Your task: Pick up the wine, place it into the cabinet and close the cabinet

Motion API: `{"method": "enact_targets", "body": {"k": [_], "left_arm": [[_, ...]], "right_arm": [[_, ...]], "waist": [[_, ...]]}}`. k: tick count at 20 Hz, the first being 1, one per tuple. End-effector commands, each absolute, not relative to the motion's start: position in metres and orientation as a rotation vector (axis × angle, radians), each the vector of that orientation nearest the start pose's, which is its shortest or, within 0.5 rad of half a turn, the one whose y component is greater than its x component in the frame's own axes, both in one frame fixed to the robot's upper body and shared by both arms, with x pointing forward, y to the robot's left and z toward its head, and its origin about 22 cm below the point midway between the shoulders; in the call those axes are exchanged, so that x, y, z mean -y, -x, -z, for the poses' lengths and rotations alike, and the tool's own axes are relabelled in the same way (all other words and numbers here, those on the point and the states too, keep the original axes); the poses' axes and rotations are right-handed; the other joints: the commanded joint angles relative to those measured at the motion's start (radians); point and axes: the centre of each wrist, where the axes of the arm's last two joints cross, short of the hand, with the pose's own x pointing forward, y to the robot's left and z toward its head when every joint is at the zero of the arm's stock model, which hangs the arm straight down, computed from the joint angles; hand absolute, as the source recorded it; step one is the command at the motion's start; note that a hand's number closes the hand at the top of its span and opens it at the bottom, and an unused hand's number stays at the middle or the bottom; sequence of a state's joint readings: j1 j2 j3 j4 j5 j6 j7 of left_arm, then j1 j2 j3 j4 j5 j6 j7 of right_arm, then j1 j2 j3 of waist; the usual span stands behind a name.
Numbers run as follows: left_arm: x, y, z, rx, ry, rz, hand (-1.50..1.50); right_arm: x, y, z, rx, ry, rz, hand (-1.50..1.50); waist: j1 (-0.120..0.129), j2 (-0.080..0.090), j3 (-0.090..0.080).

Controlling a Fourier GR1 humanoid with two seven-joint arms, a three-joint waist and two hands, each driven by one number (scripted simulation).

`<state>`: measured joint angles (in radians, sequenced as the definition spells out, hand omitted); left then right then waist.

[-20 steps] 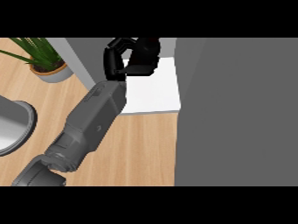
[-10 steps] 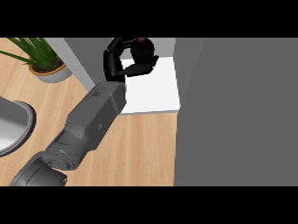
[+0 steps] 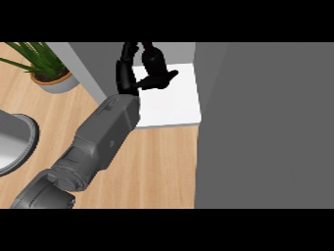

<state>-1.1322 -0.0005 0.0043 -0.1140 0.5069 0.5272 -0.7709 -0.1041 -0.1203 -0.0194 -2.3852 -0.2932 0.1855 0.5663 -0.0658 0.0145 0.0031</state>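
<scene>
Head view, looking steeply down at a wooden counter (image 3: 155, 166). One grey forearm (image 3: 101, 139) rises from the lower left edge towards the upper centre; by its place at the view's left it reads as the left arm. Left hand (image 3: 130, 76): black, reached over the white cabinet floor (image 3: 173, 105), fingers and thumb opening away from a dark, narrow item with a reddish top, taken to be the wine bottle (image 3: 154, 61). The bottle is being let go at the back of the white floor, near the upper edge of the scene; whether it rests on that floor or is just above it cannot be told. Cabinet door (image 3: 271, 127): a large grey panel filling the right side, standing beside the white floor. Grey upright panel (image 3: 90, 68) just left of the hand. Potted plant (image 3: 50, 73), green leaves, grey pot, upper left. Grey round vessel (image 3: 3, 142), partly cut off at the left edge.
</scene>
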Motion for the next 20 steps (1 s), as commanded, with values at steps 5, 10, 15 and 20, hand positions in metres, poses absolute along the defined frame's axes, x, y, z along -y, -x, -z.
{"method": "enact_targets", "body": {"k": [5,10,15,20], "left_arm": [[-0.121,-0.413,0.009,1.78,-0.395,-0.16,-1.5],[-0.137,-0.415,0.008,1.809,-0.35,-0.232,-1.5],[-0.13,-0.408,0.018,1.839,-0.327,-0.198,-1.5],[-0.124,-0.407,0.018,1.869,-0.242,-0.191,-1.5]], "right_arm": [[0.229,-0.162,-0.195,1.935,-0.326,-0.318,-1.5],[0.236,-0.152,-0.199,1.939,-0.341,-0.342,-1.5],[0.24,-0.169,-0.189,1.913,-0.33,-0.331,-1.5],[0.224,-0.174,-0.199,1.918,-0.328,-0.334,-1.5]], "waist": [[-0.009,0.013,-0.004],[-0.014,0.011,-0.004],[0.0,0.011,-0.004],[0.015,0.007,-0.005]]}}
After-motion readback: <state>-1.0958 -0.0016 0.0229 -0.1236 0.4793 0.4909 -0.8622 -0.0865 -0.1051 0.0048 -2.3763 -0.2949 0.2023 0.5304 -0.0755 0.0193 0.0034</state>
